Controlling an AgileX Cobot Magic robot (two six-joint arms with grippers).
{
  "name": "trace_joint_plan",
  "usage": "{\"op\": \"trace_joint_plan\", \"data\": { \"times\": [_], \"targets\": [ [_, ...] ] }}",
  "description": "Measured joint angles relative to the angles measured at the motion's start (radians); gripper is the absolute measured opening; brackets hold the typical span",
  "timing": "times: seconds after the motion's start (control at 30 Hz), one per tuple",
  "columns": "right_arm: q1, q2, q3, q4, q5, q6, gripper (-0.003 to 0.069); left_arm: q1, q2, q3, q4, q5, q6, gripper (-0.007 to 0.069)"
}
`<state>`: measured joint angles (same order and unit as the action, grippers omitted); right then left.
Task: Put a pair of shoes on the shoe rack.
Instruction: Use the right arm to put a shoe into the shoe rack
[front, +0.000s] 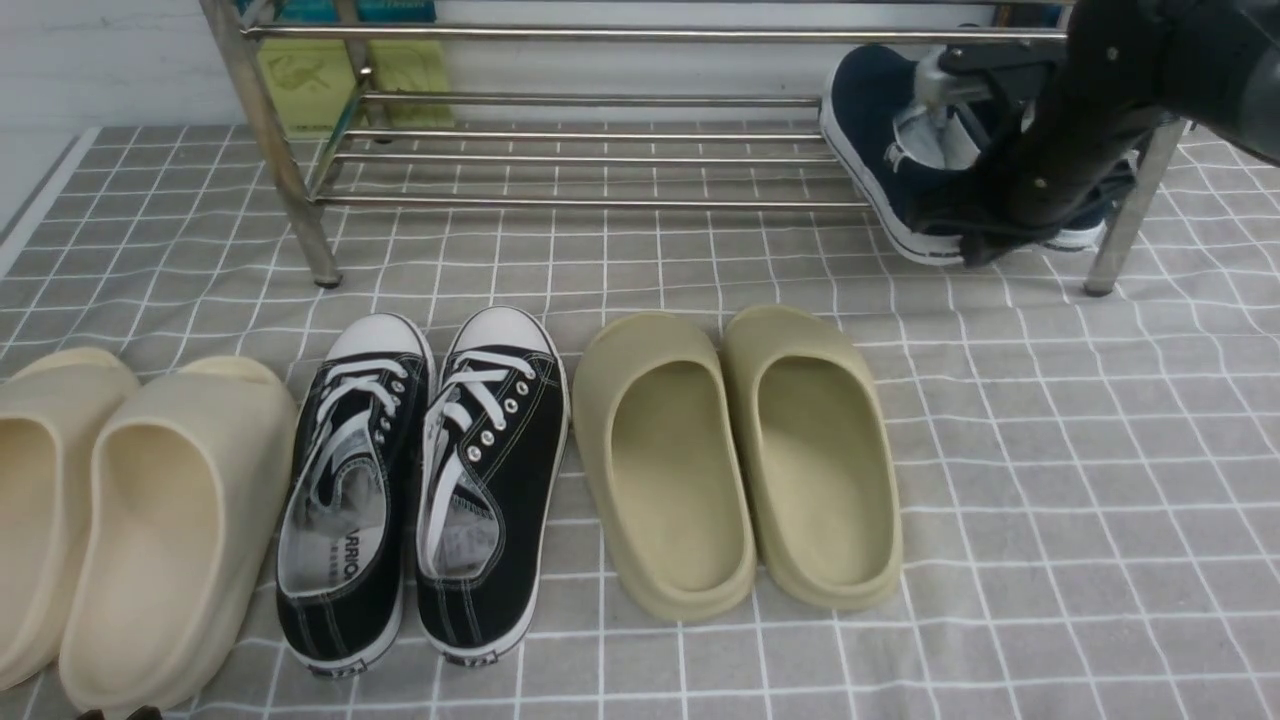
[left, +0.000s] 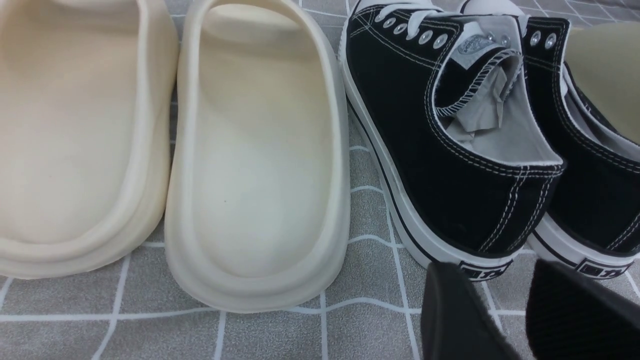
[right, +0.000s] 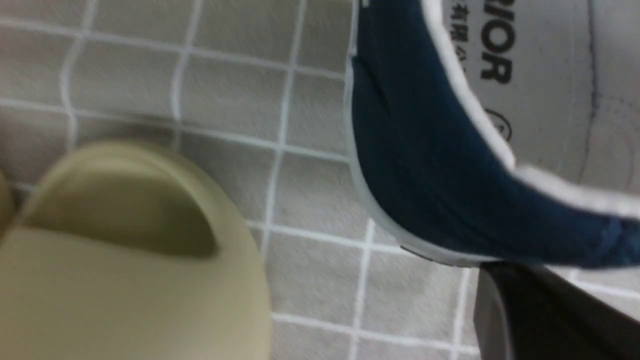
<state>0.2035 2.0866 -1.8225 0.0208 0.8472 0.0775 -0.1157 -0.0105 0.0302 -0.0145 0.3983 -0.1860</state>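
Observation:
One navy-blue slip-on shoe (front: 875, 140) with a white sole is tilted at the right end of the silver shoe rack (front: 600, 100), heel low over the front bar of the lower shelf. My right gripper (front: 975, 225) is shut just outside its heel. In the right wrist view the shoe's navy side (right: 425, 165) sits just above one dark finger (right: 540, 315). A bit of navy and white sole (front: 1085, 237) shows behind the arm, possibly the second shoe. My left gripper (left: 515, 300) is open and empty, low behind the black sneakers' heels.
On the grey checked cloth (front: 1050, 500) stand, in a row, cream slides (front: 150, 520), black lace-up sneakers (front: 430, 480) and olive slides (front: 740, 450). Green items (front: 310, 80) sit behind the rack's left end. The rack's right front leg (front: 1125, 220) is beside my arm.

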Motion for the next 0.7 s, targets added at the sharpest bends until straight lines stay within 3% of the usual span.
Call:
{"op": "trace_joint_plan", "data": {
  "times": [0.3, 0.4, 0.57, 0.7],
  "targets": [
    [0.007, 0.0, -0.078, 0.006, -0.02, 0.048, 0.0038, 0.0, 0.0, 0.0, 0.0, 0.0, 0.0, 0.0239],
    [0.007, 0.0, -0.084, 0.006, -0.016, 0.045, 0.009, 0.0, 0.0, 0.0, 0.0, 0.0, 0.0, 0.0239],
    [0.007, -0.002, -0.088, 0.006, 0.076, 0.025, 0.0293, 0.0, 0.0, 0.0, 0.0, 0.0, 0.0, 0.0239],
    [0.008, -0.039, -0.098, 0.008, 0.164, -0.028, 0.0358, 0.0, 0.0, 0.0, 0.0, 0.0, 0.0, 0.0239]
  ]
}}
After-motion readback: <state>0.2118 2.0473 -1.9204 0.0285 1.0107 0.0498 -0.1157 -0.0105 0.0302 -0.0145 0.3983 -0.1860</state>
